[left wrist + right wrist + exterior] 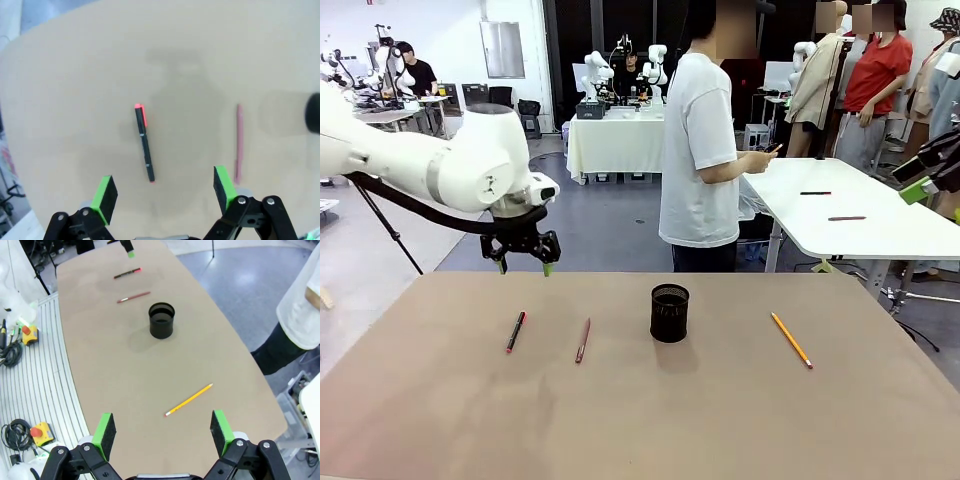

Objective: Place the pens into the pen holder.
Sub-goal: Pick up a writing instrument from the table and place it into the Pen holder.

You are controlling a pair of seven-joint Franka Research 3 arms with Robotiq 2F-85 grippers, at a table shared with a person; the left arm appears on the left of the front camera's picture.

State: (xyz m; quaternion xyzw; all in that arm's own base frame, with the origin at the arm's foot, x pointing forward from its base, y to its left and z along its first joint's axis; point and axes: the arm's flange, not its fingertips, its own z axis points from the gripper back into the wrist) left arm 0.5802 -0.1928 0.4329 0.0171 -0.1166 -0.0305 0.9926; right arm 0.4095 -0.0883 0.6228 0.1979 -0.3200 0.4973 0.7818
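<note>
So the pen holder (669, 312) is standing upright around the middle of the table (720, 430), a bit toward the far side. From the right wrist view I'm looking down into it at an angle, and the inside is just reading as dark mesh. All three pens are lying flat on the tabletop outside it.

The black pen with red ends (516, 331) is sitting farthest left, and the reddish-brown pen (583, 340) is lying just beside it, between it and the holder. Both are angled roughly the same way and aren't touching each other. The yellow pencil (791, 340) is lying on the other side of the holder, well apart from it, at a slant.

The left gripper (523, 266) is hanging above the far left edge of the table with its jaws spread wide and nothing between them. In its own wrist view, the black pen is lining up between the two green pads. The right gripper (162, 427) is also gaping wide and gripping nothing, looking down over the pencil from high up.

Room-wise, bare tabletop is running across the whole near side, with open gaps on both sides of the holder. A person (698, 150) is standing just past the far edge.
</note>
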